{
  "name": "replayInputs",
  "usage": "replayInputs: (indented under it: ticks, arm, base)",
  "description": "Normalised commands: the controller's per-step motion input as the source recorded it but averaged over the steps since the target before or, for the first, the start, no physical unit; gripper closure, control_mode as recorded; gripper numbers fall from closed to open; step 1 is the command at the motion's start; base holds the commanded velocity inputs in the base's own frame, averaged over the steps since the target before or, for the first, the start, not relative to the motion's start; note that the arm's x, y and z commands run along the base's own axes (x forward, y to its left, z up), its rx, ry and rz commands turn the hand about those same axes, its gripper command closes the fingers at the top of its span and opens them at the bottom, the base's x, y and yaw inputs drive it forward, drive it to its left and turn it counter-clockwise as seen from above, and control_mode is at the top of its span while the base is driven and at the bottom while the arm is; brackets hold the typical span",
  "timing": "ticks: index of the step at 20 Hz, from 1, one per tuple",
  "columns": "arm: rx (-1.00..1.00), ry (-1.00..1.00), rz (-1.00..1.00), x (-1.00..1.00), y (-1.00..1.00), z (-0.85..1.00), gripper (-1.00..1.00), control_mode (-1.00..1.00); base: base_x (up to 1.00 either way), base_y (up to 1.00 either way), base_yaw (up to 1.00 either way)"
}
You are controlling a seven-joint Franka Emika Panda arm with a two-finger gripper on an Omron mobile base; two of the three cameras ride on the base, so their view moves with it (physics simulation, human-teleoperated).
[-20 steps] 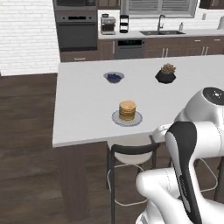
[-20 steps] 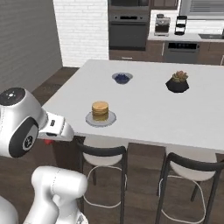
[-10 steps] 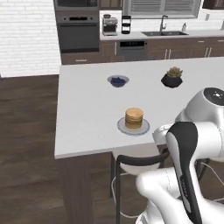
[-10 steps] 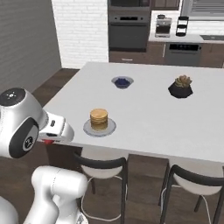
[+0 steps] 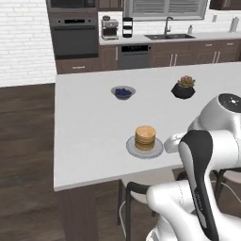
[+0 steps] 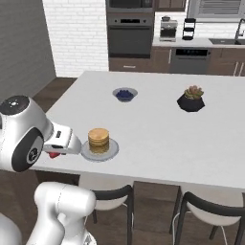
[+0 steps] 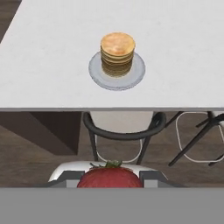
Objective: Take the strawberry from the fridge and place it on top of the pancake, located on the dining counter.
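The strawberry [image 7: 113,175], red with a green top, sits between my fingertips, and my gripper [image 7: 111,180] is shut on it. From the right base view the gripper [image 6: 58,149] hangs just off the near edge of the dining counter [image 6: 158,129], with a bit of the red strawberry [image 6: 54,154] showing under it. The pancake [image 7: 117,51], a golden stack on a grey plate [image 7: 97,72], stands on the counter a little ahead of the gripper. The same pancake [image 5: 145,136] and pancake [image 6: 98,138] lie near the counter's front edge. The fridge is out of view.
A bowl of blueberries [image 5: 123,92] and a black pot with a plant [image 5: 183,88] stand farther back on the counter. Stools [image 7: 122,131] are tucked under its near edge. Ovens and a worktop with a coffee machine [image 5: 109,28] line the back wall.
The base has driven nearer to the counter, so the whole scene has shifted and grown in both base views. The gripper keeps its hold on the strawberry.
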Motion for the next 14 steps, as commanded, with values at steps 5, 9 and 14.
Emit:
replayInputs:
  ticks: [5,9,14]
  arm:
    - [0.0,0.0,0.0,0.0,0.0,0.0,1.0,1.0]
    - [0.0,0.0,0.0,0.0,0.0,0.0,1.0,1.0]
    - [0.0,0.01,0.0,0.23,0.02,0.01,1.0,-1.0]
  base:
    - [0.4,0.13,-0.18]
    - [0.38,0.08,-0.1]
    - [0.11,0.0,0.0]
